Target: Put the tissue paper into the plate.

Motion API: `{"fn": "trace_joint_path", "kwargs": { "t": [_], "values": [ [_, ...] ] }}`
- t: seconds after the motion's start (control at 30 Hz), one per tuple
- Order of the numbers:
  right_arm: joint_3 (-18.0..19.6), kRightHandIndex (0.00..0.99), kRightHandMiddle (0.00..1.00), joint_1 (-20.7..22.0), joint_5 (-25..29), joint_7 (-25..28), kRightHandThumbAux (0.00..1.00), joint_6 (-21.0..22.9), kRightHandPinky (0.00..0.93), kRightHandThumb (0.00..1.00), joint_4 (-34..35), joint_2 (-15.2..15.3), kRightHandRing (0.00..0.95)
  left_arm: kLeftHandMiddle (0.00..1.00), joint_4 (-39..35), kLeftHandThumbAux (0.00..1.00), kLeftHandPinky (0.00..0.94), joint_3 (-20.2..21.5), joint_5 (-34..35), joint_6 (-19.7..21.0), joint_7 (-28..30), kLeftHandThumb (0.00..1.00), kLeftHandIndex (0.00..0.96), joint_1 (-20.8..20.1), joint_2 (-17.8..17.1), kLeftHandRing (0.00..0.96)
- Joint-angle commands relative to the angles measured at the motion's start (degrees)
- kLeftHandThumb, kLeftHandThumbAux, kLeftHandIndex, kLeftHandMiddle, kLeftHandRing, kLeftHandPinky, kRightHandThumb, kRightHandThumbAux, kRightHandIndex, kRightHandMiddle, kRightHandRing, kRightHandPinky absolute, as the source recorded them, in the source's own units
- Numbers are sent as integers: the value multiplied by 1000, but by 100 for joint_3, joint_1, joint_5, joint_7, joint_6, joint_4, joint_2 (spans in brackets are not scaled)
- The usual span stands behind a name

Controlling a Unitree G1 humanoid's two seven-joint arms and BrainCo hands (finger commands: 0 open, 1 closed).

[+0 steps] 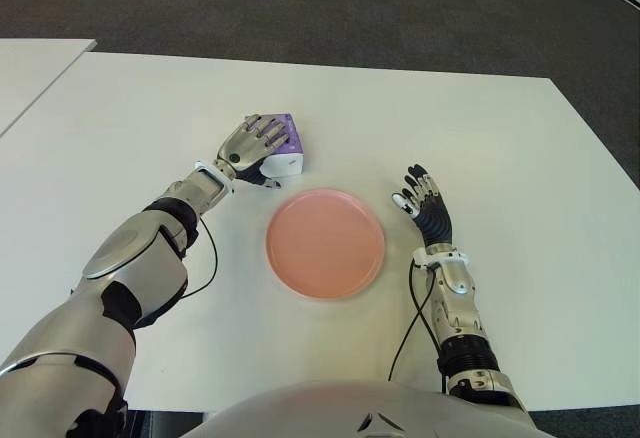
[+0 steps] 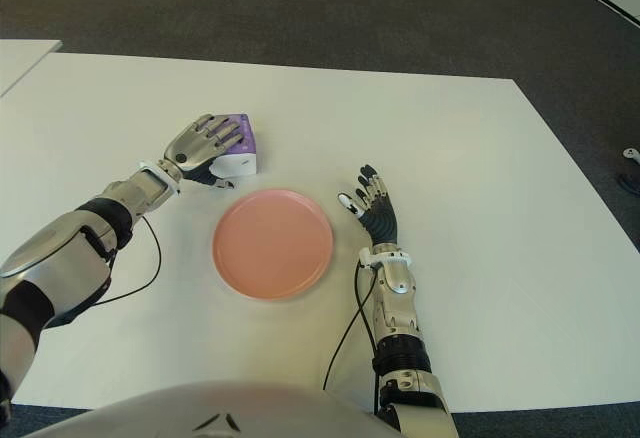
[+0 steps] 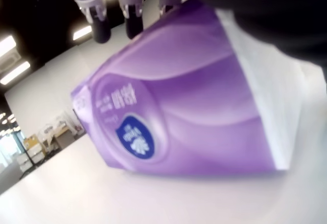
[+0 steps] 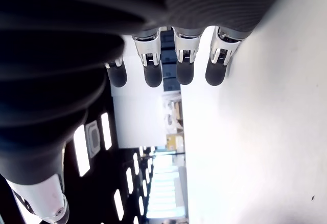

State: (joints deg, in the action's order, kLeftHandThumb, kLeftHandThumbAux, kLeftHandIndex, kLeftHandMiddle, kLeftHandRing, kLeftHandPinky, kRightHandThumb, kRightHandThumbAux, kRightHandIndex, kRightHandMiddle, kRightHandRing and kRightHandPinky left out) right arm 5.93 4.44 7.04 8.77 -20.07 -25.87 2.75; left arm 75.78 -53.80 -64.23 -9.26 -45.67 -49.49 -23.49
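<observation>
Your left hand (image 1: 255,143): draped over the purple tissue pack (image 1: 283,146), fingers spread on its top, pack standing on the white table (image 1: 130,108) just beyond the pink plate (image 1: 325,242). Your right hand (image 1: 424,203): right of the plate, fingers extended, holding nothing.

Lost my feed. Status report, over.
Left hand over tissue pack, fingers draped on it, pack on table. Right hand open, right of plate. Plate bare.
</observation>
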Motion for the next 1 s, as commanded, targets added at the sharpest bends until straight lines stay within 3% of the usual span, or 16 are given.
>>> {"fn": "trace_joint_path", "kwargs": {
  "t": [0.03, 0.17, 0.23, 0.27, 0.33, 0.37, 0.43, 0.53, 0.73, 1.0],
  "values": [
    [6, 0, 0, -420, 41, 15, 719, 407, 0, 1, -302, -53, 0, 0, 146, 373, 0, -191, -171, 43, -41, 32, 0, 109, 109, 0],
    [-8, 0, 0, -422, -2, -12, 726, 434, 0, 0, -296, -41, 0, 0, 184, 394, 0, -236, -132, 22, -11, 40, 0, 83, 100, 0],
    [-13, 0, 0, -418, -15, -19, 732, 442, 0, 0, -297, -34, 0, 37, 213, 461, 46, -240, -112, 12, -26, 58, 0, 87, 106, 34],
    [-14, 0, 0, -416, -19, -21, 733, 444, 0, 0, -299, -30, 0, 112, 224, 481, 129, -242, -108, 13, -46, 88, 49, 93, 110, 113],
    [-21, 0, 0, -410, -29, -27, 738, 448, 0, 0, -311, -29, 0, 369, 225, 542, 395, -240, -107, 49, -172, 224, 216, 99, 118, 372],
    [-23, 0, 0, -408, -26, -25, 739, 452, 0, 0, -316, -28, 0, 421, 223, 553, 447, -236, -104, 67, -234, 257, 250, 102, 120, 422],
    [-26, 0, 0, -406, -20, -22, 743, 457, 0, 0, -319, -27, 0, 547, 228, 641, 557, -232, -100, 83, -296, 518, 353, 105, 123, 538],
    [-27, 0, 0, -405, -5, -10, 747, 468, 0, 0, -323, -24, 0, 613, 217, 680, 612, -151, -12, 24, -576, 648, 405, 159, 150, 596],
    [-34, 0, 0, -395, 12, 25, 760, 453, 0, 0, -356, -28, 0, 552, 244, 666, 686, -23, 171, -229, -1130, 826, 413, 411, 255, 671],
    [-25, 0, 0, -403, 19, 42, 761, 445, 0, 0, -351, -24, 0, 546, 316, 666, 764, -35, 197, -334, -1384, 849, 409, 472, 331, 748]
  ]
}}
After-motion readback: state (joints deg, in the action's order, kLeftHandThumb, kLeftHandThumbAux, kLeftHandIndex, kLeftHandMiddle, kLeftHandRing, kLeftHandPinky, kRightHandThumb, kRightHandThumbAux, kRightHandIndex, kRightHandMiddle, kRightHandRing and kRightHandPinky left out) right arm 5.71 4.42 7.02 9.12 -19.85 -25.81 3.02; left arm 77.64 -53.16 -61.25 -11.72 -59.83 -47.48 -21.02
